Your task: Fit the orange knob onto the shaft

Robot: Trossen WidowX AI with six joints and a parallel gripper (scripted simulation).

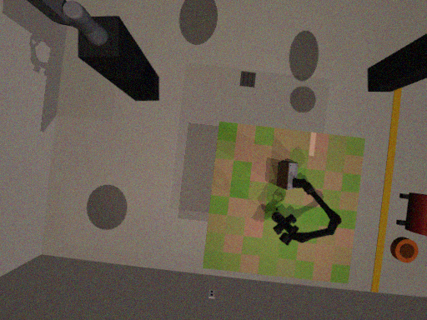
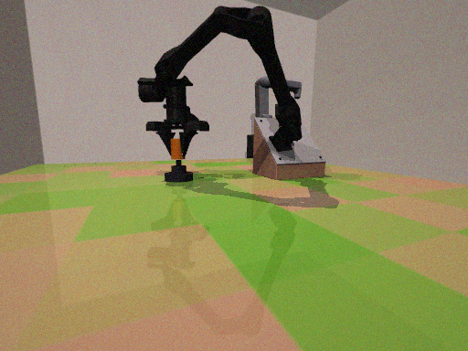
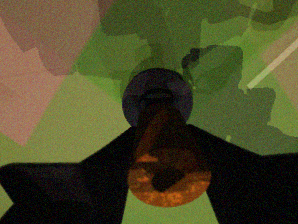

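Observation:
The orange knob (image 2: 176,149) (image 3: 172,196) is upright between the fingers of my gripper (image 2: 176,154) (image 3: 161,130), which is shut on it. The dark round pedestal (image 2: 178,176) (image 3: 132,102) stands on the floor directly below. In the exterior view a short length of the dark shaft (image 2: 178,163) shows between the knob's lower end and the pedestal, so the knob is not down on the pedestal. I cannot tell whether the shaft's tip is inside the hole. The shaft's flat side is hidden. In the top view the knob and pedestal cannot be made out.
The arm (image 1: 334,221) (image 2: 244,23) arches from a wedge-shaped base (image 1: 288,175) (image 2: 292,170) on the checkered mat (image 1: 227,131) (image 2: 256,219). A grey bent pipe (image 2: 261,98) stands behind the base. An orange pot (image 1: 405,251) and a red object (image 1: 418,213) are at the far right in the top view.

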